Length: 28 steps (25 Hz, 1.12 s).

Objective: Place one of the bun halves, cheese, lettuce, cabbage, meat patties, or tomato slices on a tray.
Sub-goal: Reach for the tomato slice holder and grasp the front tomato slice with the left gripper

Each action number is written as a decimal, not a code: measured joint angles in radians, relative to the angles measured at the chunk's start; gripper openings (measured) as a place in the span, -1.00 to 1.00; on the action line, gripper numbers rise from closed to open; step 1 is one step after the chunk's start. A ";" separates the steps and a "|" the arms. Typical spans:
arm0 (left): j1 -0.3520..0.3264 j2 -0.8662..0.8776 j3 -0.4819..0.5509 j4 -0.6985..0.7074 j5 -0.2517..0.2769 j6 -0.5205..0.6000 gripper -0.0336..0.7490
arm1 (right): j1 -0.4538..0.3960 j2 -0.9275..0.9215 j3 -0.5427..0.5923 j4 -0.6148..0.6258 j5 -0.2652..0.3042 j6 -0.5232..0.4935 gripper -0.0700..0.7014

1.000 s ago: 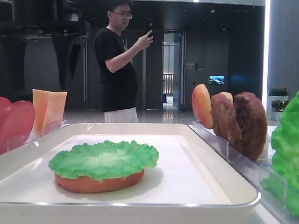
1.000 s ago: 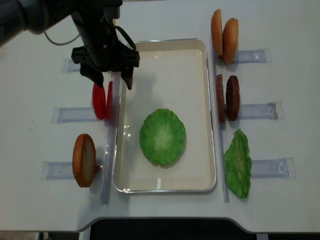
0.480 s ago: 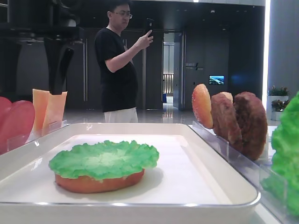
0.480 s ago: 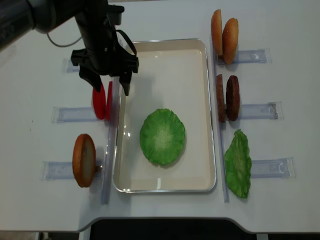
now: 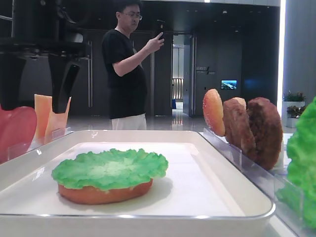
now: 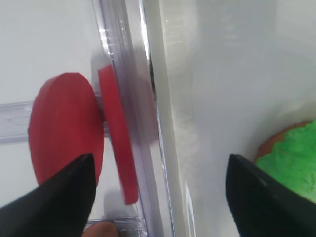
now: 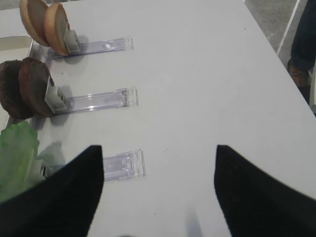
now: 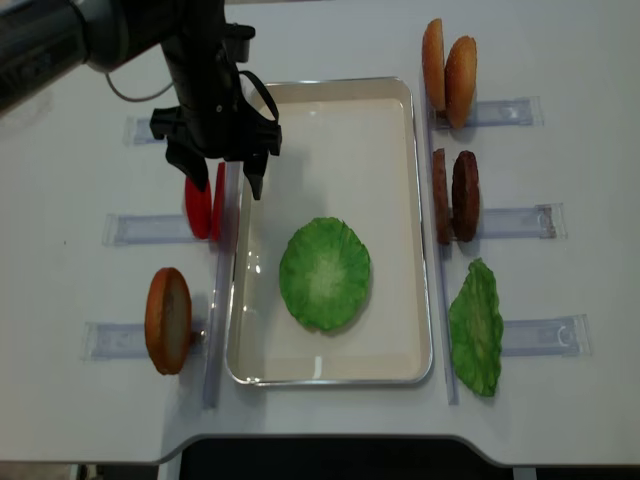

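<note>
Left gripper, jaws spread wide, hangs above the upright tomato slices beside the tray. Right gripper, also open, hovers over bare surface.

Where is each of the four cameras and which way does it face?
Exterior high: table level at the tray end, facing along it; left gripper upper left.
Realsense: overhead, straight down; left arm shows.
Right wrist: above bare table beside the meat patties; right gripper open.
Left wrist: down on the tomato slices; open fingertips show.
Shared: both exterior views show the lettuce.
</note>
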 joint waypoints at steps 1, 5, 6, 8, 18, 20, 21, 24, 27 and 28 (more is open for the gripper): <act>0.000 0.003 0.000 0.000 0.000 0.003 0.68 | 0.000 0.000 0.000 0.000 0.000 0.000 0.37; 0.000 0.023 0.000 -0.001 0.000 0.019 0.68 | 0.000 0.000 0.000 0.000 0.000 0.000 0.37; 0.000 0.029 0.000 -0.001 0.000 0.019 0.68 | 0.000 0.000 0.000 0.000 0.000 0.000 0.37; 0.000 0.038 -0.001 -0.001 -0.002 0.019 0.68 | 0.000 0.000 0.000 0.000 0.000 0.000 0.37; 0.000 0.055 -0.001 -0.001 -0.010 0.026 0.55 | 0.000 0.000 0.000 0.000 0.000 0.000 0.37; 0.000 0.055 -0.001 0.000 -0.006 0.027 0.47 | 0.000 0.000 0.000 0.000 0.000 0.000 0.37; 0.000 0.055 -0.001 0.003 -0.003 0.028 0.42 | 0.000 0.000 0.000 0.000 0.000 0.000 0.37; 0.000 0.055 -0.001 0.020 0.013 0.029 0.28 | 0.000 0.000 0.000 0.000 0.000 0.000 0.37; 0.000 0.055 -0.001 0.035 0.032 0.029 0.14 | 0.000 0.000 0.000 0.000 0.000 0.000 0.37; 0.000 0.055 -0.001 0.037 0.033 0.029 0.09 | 0.000 0.000 0.000 0.000 0.000 0.000 0.37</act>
